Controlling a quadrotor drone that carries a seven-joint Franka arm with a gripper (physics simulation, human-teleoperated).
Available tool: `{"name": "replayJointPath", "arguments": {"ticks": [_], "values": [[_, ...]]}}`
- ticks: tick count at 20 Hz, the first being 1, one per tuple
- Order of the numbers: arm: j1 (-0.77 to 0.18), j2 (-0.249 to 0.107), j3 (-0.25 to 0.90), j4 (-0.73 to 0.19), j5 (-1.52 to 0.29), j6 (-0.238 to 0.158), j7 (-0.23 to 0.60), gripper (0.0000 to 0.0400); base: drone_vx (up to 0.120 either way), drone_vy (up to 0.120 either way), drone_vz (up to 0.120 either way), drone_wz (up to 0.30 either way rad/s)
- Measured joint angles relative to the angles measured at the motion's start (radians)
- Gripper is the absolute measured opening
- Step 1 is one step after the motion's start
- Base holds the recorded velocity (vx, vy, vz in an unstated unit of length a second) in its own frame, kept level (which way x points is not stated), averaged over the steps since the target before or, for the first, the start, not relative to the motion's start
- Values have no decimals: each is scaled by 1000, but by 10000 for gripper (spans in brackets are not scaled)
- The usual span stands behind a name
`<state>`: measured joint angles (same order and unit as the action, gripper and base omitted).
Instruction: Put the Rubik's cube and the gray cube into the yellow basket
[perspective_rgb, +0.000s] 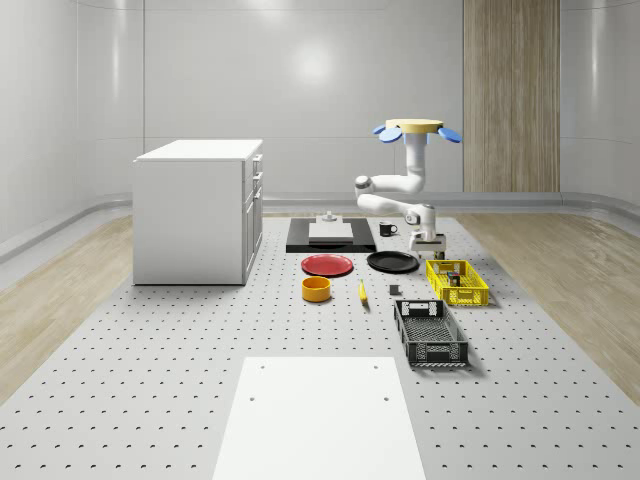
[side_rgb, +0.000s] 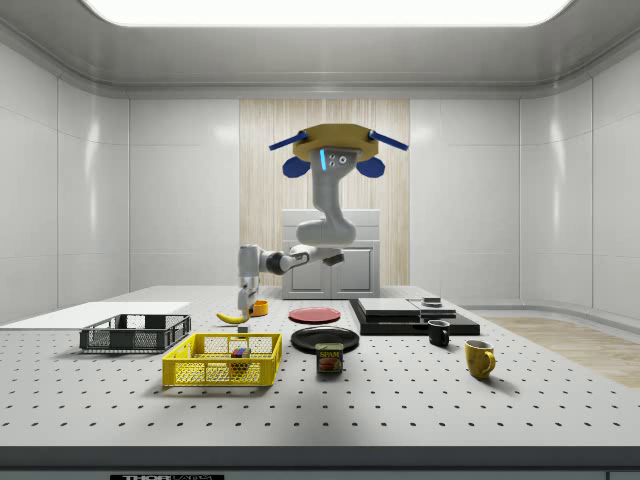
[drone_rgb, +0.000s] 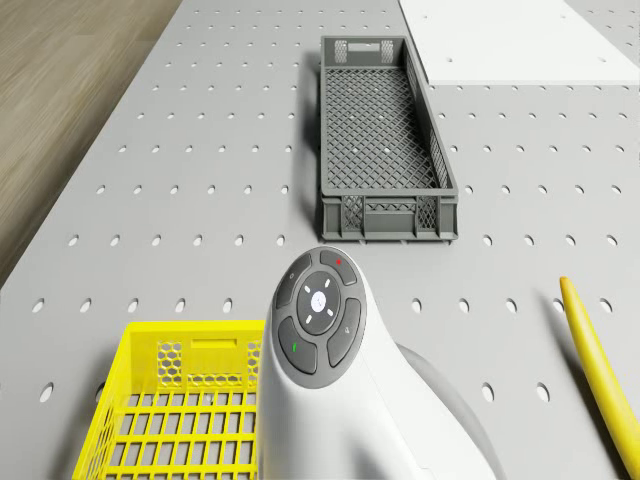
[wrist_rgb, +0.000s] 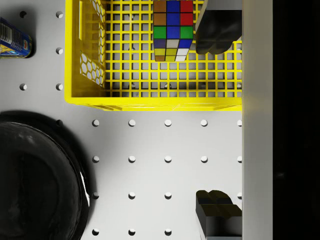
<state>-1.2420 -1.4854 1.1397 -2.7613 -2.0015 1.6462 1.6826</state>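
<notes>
Rubik's cube (wrist_rgb: 172, 29) inside yellow basket (wrist_rgb: 150, 102) (sides square to walls); jaws spread wide, empty; drone (perspective_rgb: 417, 129) hovering.

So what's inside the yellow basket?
The Rubik's cube lies on the yellow basket floor. A pincer finger and the wrist cover one side, but the gray cube is outside the basket.

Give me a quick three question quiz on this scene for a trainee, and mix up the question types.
1. True or false: the Rubik's cube lies inside the basket.
2. Which dish lies nearest the basket? A) red plate B) black plate C) orange bowl
3. Fill in: the claw, over the table at the basket's end, is ___ (open or shut).

Key: 1 true; 2 B; 3 open.
</notes>
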Motion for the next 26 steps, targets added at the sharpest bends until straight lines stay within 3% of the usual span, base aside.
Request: {"name": "replayJointPath", "arguments": {"ticks": [11, 23, 26], "values": [[2, 5, -1, 0, -2, -4, -2, 400, 0, -120, 0, 0], [4, 9, -1, -1, -4, -8, -3, 400, 0, -120, -120, 0], [5, 10, -1, -1, -5, -9, -4, 400, 0, -120, -13, 0]]}}
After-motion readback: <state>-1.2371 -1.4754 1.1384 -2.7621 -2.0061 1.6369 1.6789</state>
